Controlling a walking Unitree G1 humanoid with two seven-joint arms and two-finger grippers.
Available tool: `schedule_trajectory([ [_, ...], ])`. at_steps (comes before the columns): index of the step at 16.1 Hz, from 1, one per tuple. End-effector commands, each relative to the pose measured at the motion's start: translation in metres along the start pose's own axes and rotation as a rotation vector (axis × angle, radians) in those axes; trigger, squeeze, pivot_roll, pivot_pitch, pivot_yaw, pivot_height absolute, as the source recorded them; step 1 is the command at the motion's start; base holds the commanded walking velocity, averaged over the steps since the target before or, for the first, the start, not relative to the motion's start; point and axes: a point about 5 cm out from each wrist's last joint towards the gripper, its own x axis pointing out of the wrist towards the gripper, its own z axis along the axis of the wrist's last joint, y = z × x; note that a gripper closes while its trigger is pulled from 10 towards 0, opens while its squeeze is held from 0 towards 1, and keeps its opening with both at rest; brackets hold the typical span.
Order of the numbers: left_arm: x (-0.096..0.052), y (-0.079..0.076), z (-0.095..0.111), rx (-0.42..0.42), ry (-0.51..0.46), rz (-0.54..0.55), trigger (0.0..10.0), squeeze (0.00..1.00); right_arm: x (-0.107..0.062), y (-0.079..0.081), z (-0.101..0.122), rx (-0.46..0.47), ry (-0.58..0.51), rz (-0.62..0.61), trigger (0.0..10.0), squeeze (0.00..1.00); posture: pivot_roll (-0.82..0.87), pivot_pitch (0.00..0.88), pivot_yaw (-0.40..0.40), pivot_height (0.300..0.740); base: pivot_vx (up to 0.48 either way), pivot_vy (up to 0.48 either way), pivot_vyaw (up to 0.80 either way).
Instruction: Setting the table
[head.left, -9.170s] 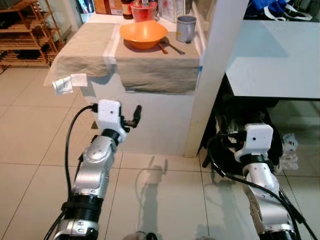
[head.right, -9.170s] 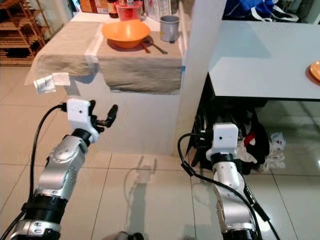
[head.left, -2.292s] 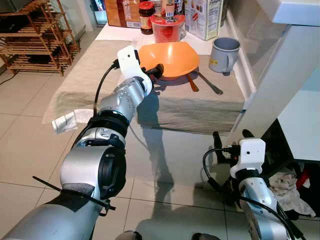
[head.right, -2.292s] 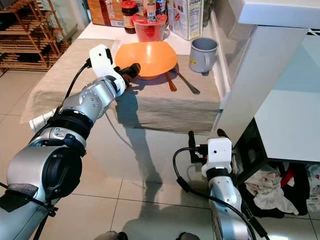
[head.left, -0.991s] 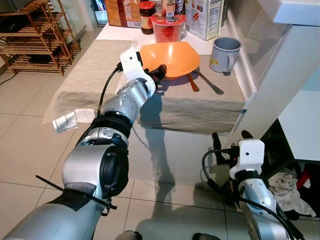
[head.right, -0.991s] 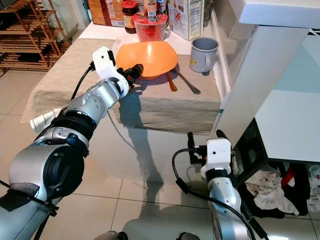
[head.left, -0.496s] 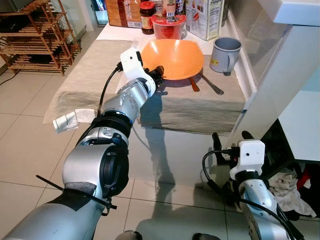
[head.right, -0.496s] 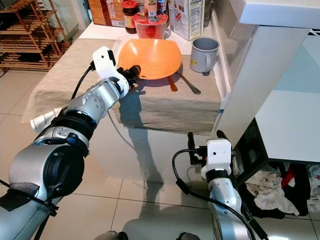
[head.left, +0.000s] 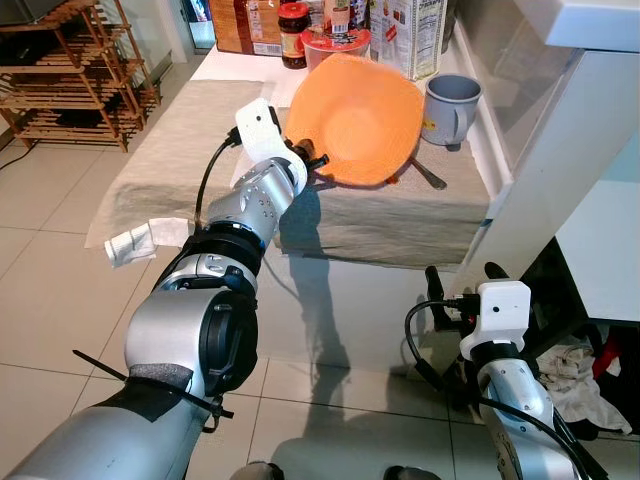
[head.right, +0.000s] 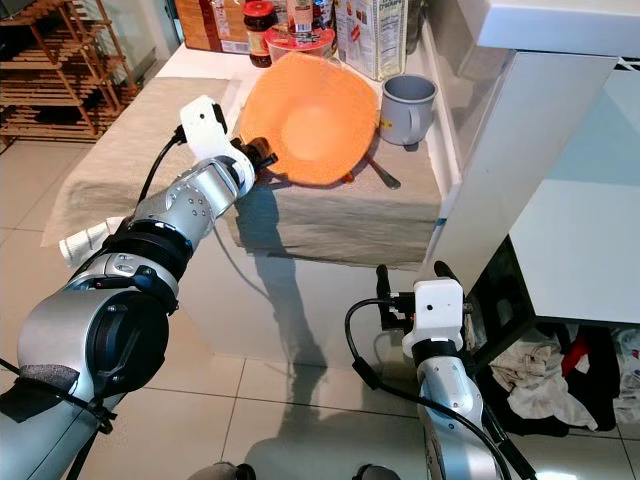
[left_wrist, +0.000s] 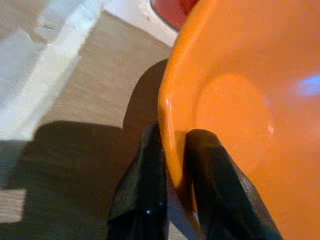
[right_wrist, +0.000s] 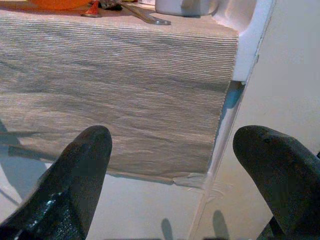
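Observation:
My left gripper (head.left: 312, 162) is shut on the near rim of an orange bowl (head.left: 356, 118), which is lifted and tilted so its inside faces me. In the left wrist view the rim of the orange bowl (left_wrist: 240, 100) sits pinched between the two black fingers (left_wrist: 145, 190). To the right of the bowl stands a grey mug (head.left: 449, 98), and a metal spoon (head.left: 430, 178) and an orange utensil (head.left: 392, 181) lie on the beige cloth (head.left: 400, 215). My right gripper (head.left: 460, 280) hangs low in front of the counter, open, with nothing between its fingers (right_wrist: 80, 165).
A red container (head.left: 335, 40), a jar (head.left: 293, 18) and boxes (head.left: 410, 30) line the back of the counter. A white pillar (head.left: 560, 150) rises on the right, with a white table (head.right: 580, 240) beyond. A wooden rack (head.left: 60, 70) stands at the left. Tiled floor (head.left: 60, 260) lies below.
The left gripper has lifted the bowl off the cloth and tipped it up toward me. The right arm has moved too.

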Motion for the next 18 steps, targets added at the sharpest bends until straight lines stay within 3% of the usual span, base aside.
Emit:
schedule_trajectory([
  [1,0.0,0.003,0.007,0.013,-0.031,0.052,0.0,0.0,-0.001,0.0,0.001,-0.01,0.004,0.007,10.0,0.0,-0.15,0.057,0.078,0.74,0.0,0.0,0.0],
  [7,-0.001,0.013,0.01,0.001,-0.08,0.099,0.0,0.0,-0.001,0.001,0.001,-0.013,0.002,0.011,10.0,0.0,-0.14,0.056,0.073,0.74,0.0,0.0,0.0],
  [9,-0.003,0.015,0.018,0.047,-0.131,0.078,0.0,0.0,0.0,0.001,0.002,-0.012,-0.001,0.013,10.0,0.0,-0.15,0.056,0.071,0.74,0.0,0.0,0.0],
  [13,-0.008,-0.007,0.037,0.168,-0.253,-0.109,0.0,0.0,0.001,0.001,0.002,-0.012,-0.003,0.012,10.0,0.0,-0.14,0.056,0.07,0.74,0.0,0.0,0.0],
  [15,-0.011,-0.008,0.038,0.224,-0.286,-0.158,0.0,0.0,0.001,0.001,0.002,-0.011,-0.004,0.012,10.0,0.0,-0.13,0.054,0.071,0.74,0.0,0.0,0.0],
  [16,-0.017,-0.006,0.036,0.308,-0.324,-0.207,0.0,0.0,0.002,0.001,0.002,-0.009,-0.005,0.01,10.0,0.0,-0.12,0.054,0.07,0.74,0.0,0.0,0.0],
  [18,-0.022,-0.004,0.036,0.329,-0.357,-0.245,0.0,0.0,0.003,0.002,0.001,-0.008,-0.002,0.012,10.0,0.0,-0.1,0.053,0.066,0.74,0.0,0.0,0.0],
])
